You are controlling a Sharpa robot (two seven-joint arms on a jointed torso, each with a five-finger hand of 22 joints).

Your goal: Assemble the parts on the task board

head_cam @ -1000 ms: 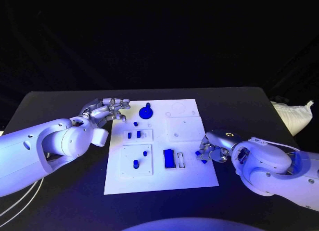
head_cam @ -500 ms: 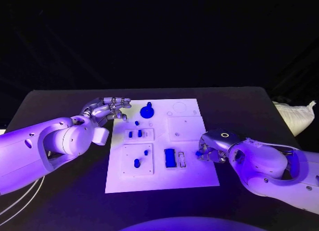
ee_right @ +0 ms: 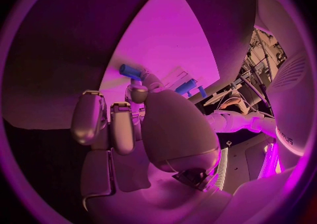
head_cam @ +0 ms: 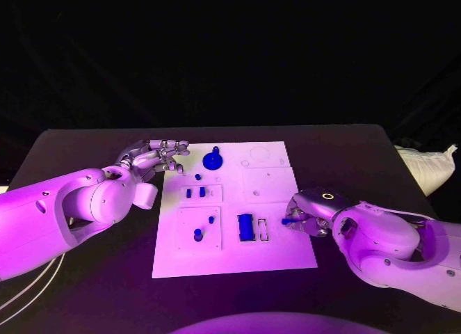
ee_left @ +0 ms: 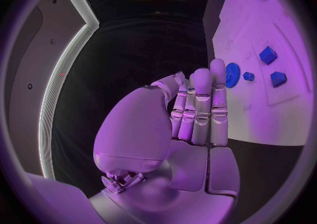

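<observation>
The white task board (head_cam: 275,254) lies in the middle of the black table. My right hand (head_cam: 311,214) hovers at the board's right edge and pinches a small blue peg (head_cam: 290,221) between thumb and fingertip. The right wrist view shows that blue peg (ee_right: 130,70) sticking out from the fingertips over the board (ee_right: 165,28). My left hand (head_cam: 155,156) hovers at the board's far left corner and holds nothing, its fingers (ee_left: 201,108) stretched side by side. Near it lies a blue gear (head_cam: 212,161) (ee_left: 232,74). A blue block (head_cam: 245,227) stands in the board beside the right hand.
Two small blue pieces (head_cam: 195,193) sit in a left panel, with further ones (head_cam: 198,235) nearer me. A white bag (head_cam: 421,168) lies off the table's right edge. Bare black table (head_cam: 80,149) surrounds the board.
The right hand has stayed put with the peg, still at the board's right edge. The left hand has stayed where it was.
</observation>
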